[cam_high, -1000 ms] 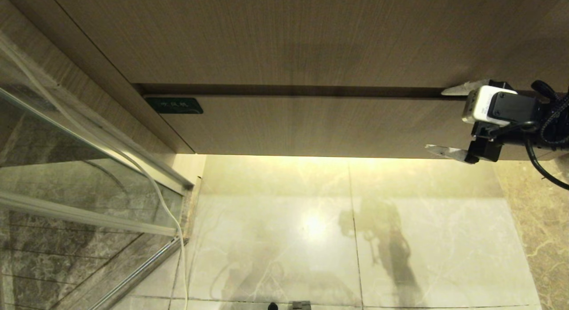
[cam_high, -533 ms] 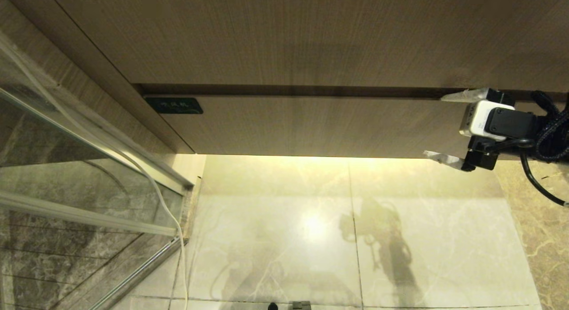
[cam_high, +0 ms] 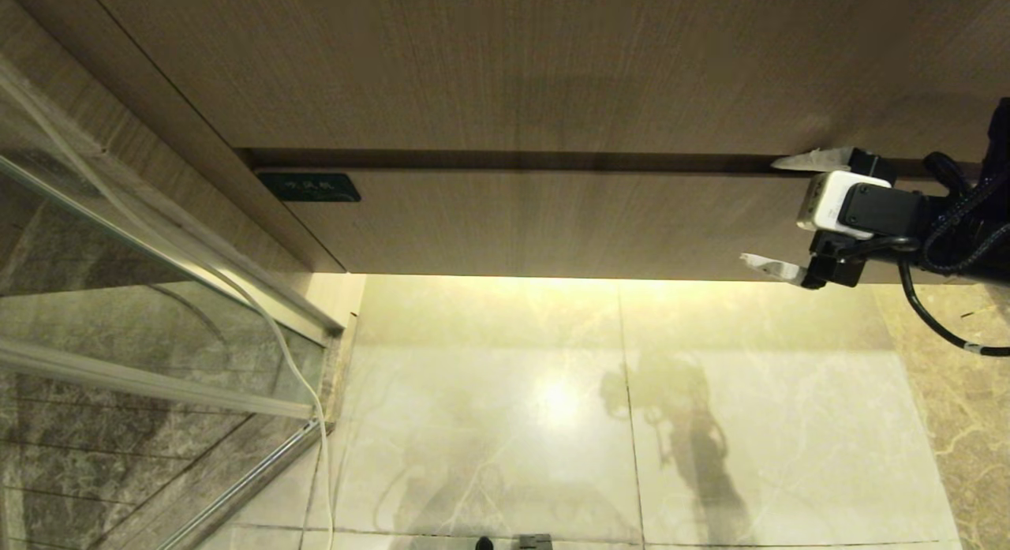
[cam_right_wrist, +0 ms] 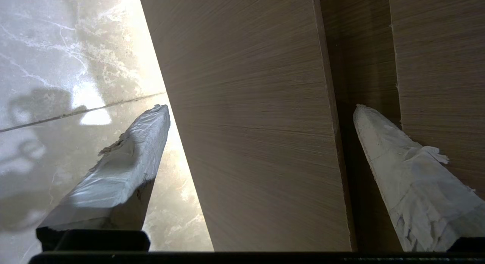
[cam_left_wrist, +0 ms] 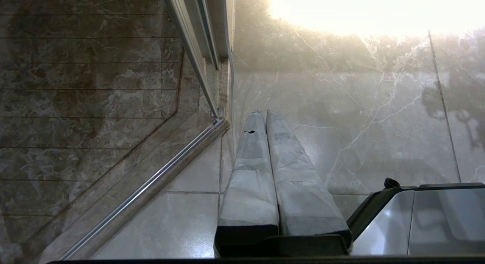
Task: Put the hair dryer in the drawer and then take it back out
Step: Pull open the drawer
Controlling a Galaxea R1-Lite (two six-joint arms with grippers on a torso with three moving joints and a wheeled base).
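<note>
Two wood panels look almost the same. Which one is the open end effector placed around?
The lower, shallower panel: the drawer, marked by a small dark label. The right end effector straddles its front near the right end. The taller panel above has no label.

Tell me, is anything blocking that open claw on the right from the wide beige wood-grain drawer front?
Nothing visible. The right gripper is open, its taped fingers spanning the closed beige wood-grain drawer front, one at the top gap, one below its bottom edge.

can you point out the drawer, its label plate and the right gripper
drawer [cam_high: 552, 222]: head view, middle of its shut wood-grain front.
label plate [cam_high: 309, 187]: head view, centre of the dark plate at the front's corner.
right gripper [cam_high: 777, 211]: head view, midway between the fingertips, jaws open and straddling the front's height.
</note>
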